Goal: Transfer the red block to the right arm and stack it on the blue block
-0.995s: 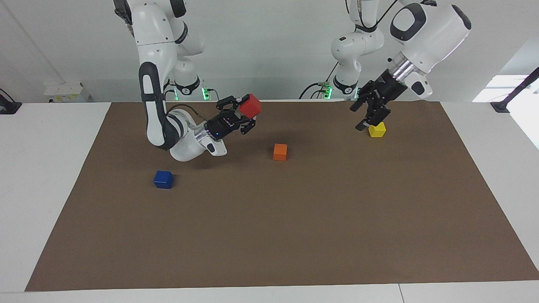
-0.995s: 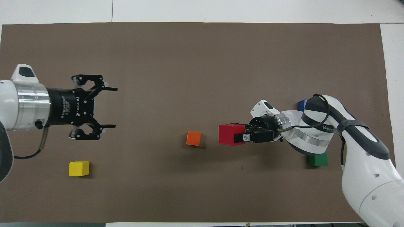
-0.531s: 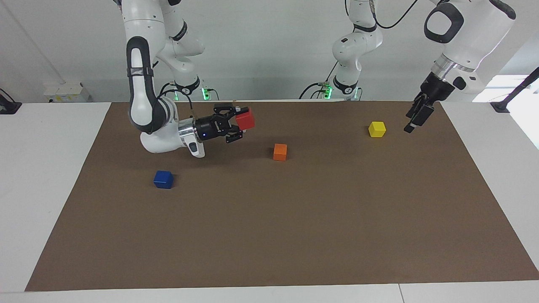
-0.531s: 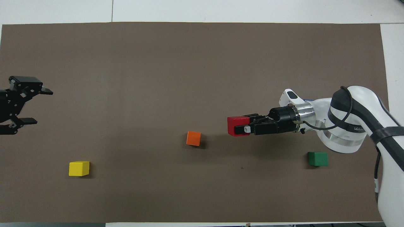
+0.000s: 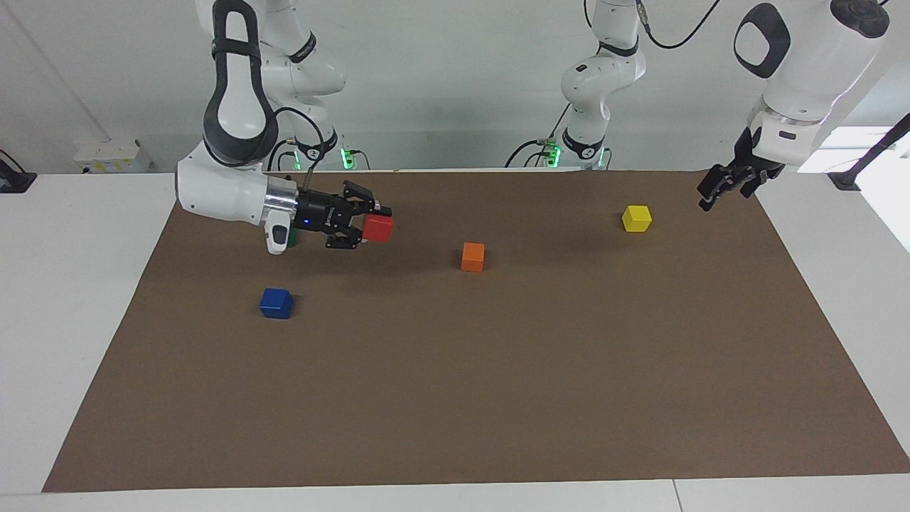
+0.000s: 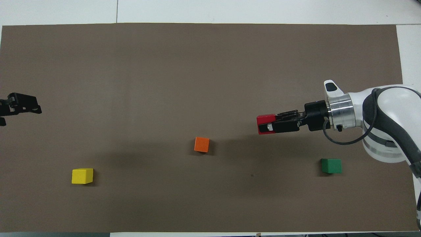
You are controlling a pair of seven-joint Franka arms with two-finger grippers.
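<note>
My right gripper point(image 5: 368, 229) is shut on the red block point(image 5: 379, 227) and holds it level, high above the brown mat, between the orange cube and the green cube. It also shows in the overhead view point(image 6: 270, 124), gripping the red block point(image 6: 263, 119). The blue block point(image 5: 276, 303) sits on the mat toward the right arm's end, farther from the robots than the green cube; in the overhead view the right arm's wrist hides it. My left gripper point(image 5: 719, 192) is open and empty over the mat's edge at the left arm's end, also seen in the overhead view point(image 6: 14, 112).
An orange cube point(image 5: 473, 256) point(image 6: 201, 144) lies mid-mat. A yellow cube point(image 5: 636, 218) point(image 6: 82, 175) lies toward the left arm's end. A green cube point(image 6: 331, 165) lies near the right arm's base, half hidden in the facing view point(image 5: 291, 239). The brown mat point(image 5: 498, 391) covers the table.
The right gripper has carried the red block lower and toward the right arm's end. The left gripper has drawn away from the yellow cube to the mat's edge.
</note>
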